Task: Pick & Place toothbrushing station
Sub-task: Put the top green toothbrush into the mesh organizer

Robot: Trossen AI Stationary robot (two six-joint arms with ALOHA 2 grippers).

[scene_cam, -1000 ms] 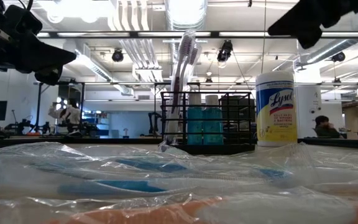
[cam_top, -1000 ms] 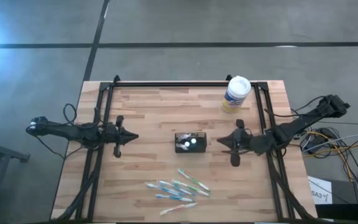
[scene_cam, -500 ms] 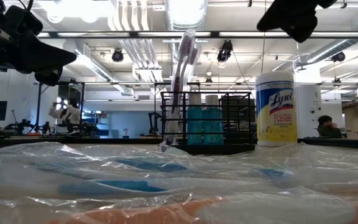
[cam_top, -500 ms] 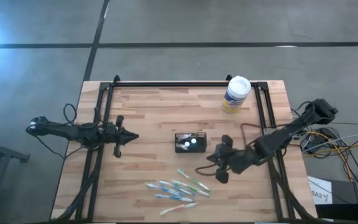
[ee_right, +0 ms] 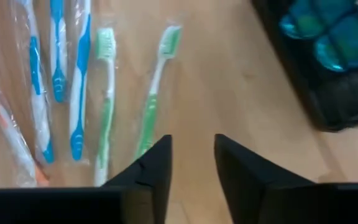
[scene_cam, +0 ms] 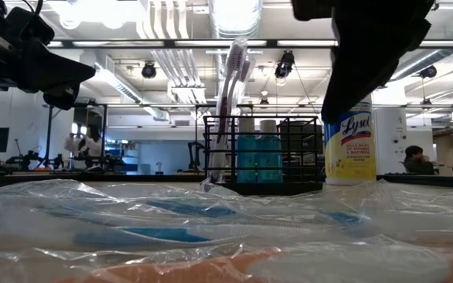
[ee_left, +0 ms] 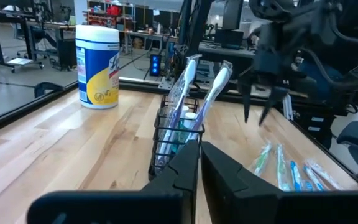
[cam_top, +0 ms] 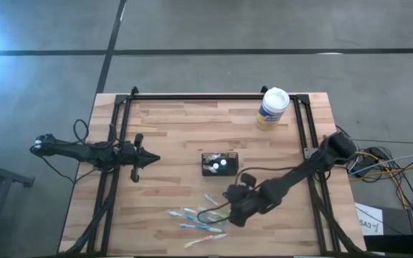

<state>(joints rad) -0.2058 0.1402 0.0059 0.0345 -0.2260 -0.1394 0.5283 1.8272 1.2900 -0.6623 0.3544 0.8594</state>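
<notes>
Toothbrushing station (cam_top: 220,163): black wire rack standing upright near mid-counter (cam_top: 171,136), just beyond the right jaws (cam_top: 236,212), off to one side of their line of reach. It holds two toothbrushes upright and, seen from above, two white-capped items.

Largest to smallest, counts:
- Counter: one, wood-topped, black frame rails along its edges.
- Arms: two. The right arm reaches out low over the counter; the left arm waits at the left side of the counter.
- Wipes canister (cam_top: 272,108): one, white lid, yellow label, well beyond the right jaws at the far edge of the counter.
- Station: one.
- Wrapped toothbrushes (cam_top: 203,216): a loose fan lying flat directly ahead of and below the right jaws. The right wrist view shows two green ones (ee_right: 107,93), three blue and part of an orange one; the full count is not certain from the high view.

Jaws: right ones spread with a narrow gap, holding nothing, hovering above the green brushes, no contact visible. Left jaws (ee_left: 199,163) pressed nearly together, empty, pointing toward the station from well away.

Step in hand (judgement): approach to a loose brush for loading into the station; nothing grasped yet.

Next move needs: descent onto one green handle, jaws straddling it crosswise. The plastic wrap looks slippery, and neighbours lie close.
</notes>
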